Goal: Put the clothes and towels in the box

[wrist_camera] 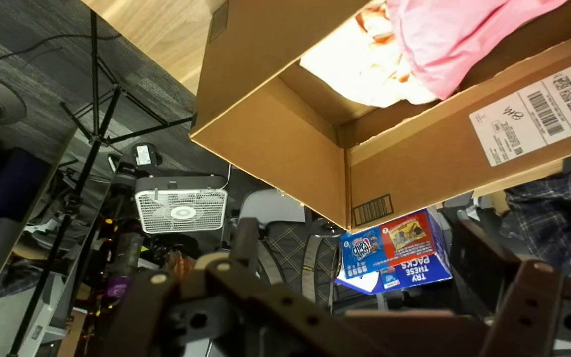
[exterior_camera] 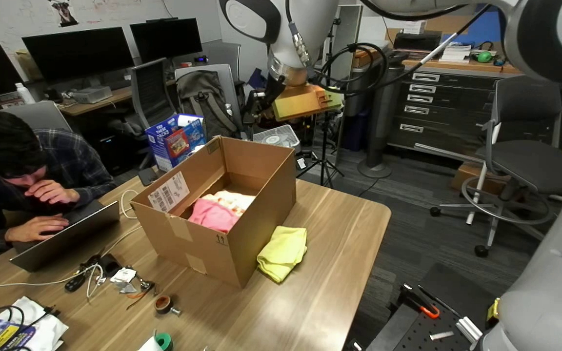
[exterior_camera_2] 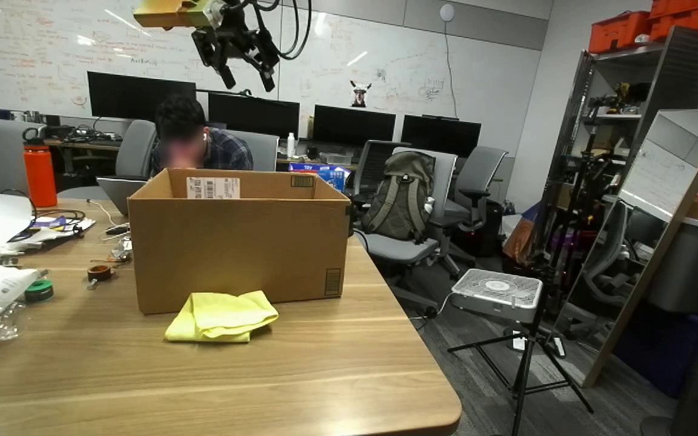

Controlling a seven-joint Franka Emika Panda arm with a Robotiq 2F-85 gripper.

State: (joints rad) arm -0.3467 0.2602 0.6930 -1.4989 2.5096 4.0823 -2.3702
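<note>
My black two-fingered pincer [exterior_camera_2: 249,80] hangs high, spread, gripping nothing; the pink crumpled cloth [wrist_camera: 454,44] and white-and-orange patterned cloth [wrist_camera: 357,74] already lie inside the open brown cardboard box [exterior_camera_2: 237,248]. I judge the step is fetching the folded yellow cloth [exterior_camera: 283,251], on the brown wood-grained bench [exterior_camera: 332,243] just beside the box's long wall: descend, nip a fold, lift. Its long axis runs roughly along that wall; neither end reads as a front

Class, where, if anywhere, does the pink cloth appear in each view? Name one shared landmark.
In an exterior view: pink cloth, left of centre, inside the box.
In an exterior view: not visible; the box hides it.
Wrist view: pink cloth, top, right of centre.
Shared landmark: the box's white label.
</note>
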